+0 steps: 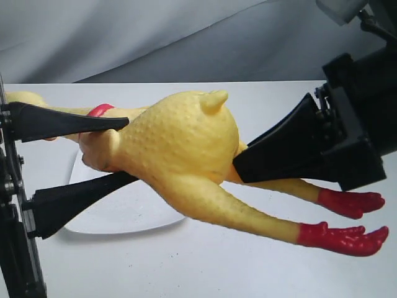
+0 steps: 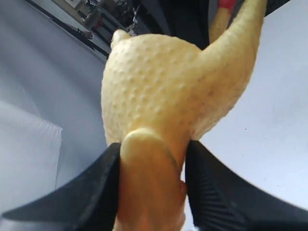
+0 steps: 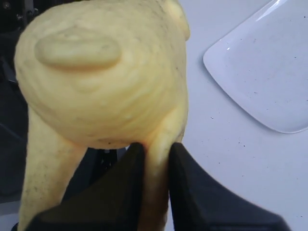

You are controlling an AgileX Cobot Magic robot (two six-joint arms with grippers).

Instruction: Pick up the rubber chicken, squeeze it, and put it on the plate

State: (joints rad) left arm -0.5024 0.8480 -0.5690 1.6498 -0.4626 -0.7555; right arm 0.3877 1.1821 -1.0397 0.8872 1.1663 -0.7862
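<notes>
Left fingers [image 1: 68, 121] [image 2: 86, 197]: clamped on the neck end of the rubber chicken's [image 1: 180, 143] [image 2: 159, 86] [image 3: 96, 82] body, one black finger above and one below, entering from the left edge of the exterior frame.
Right fingers [image 1: 285, 146] [image 3: 120, 192]: pinched together on one leg close to the rump, reaching in from the right edge of the exterior frame.
Rubber chicken: held between both sets of fingers across the middle of the exterior frame, its bumpy yellow belly filling the centre.
Head end: thin neck with a red band [image 1: 99, 110] running to the upper left.
Legs: stretched to the lower right, ending in red feet [image 1: 347, 239].
Plate [image 1: 124, 211] [image 3: 264, 72]: glossy white with dark specks, lying bare on the surface [image 1: 217, 267], showing under the chicken at the lower left of the exterior frame.
Contact with plate: none, the chicken is held up in the air.
</notes>
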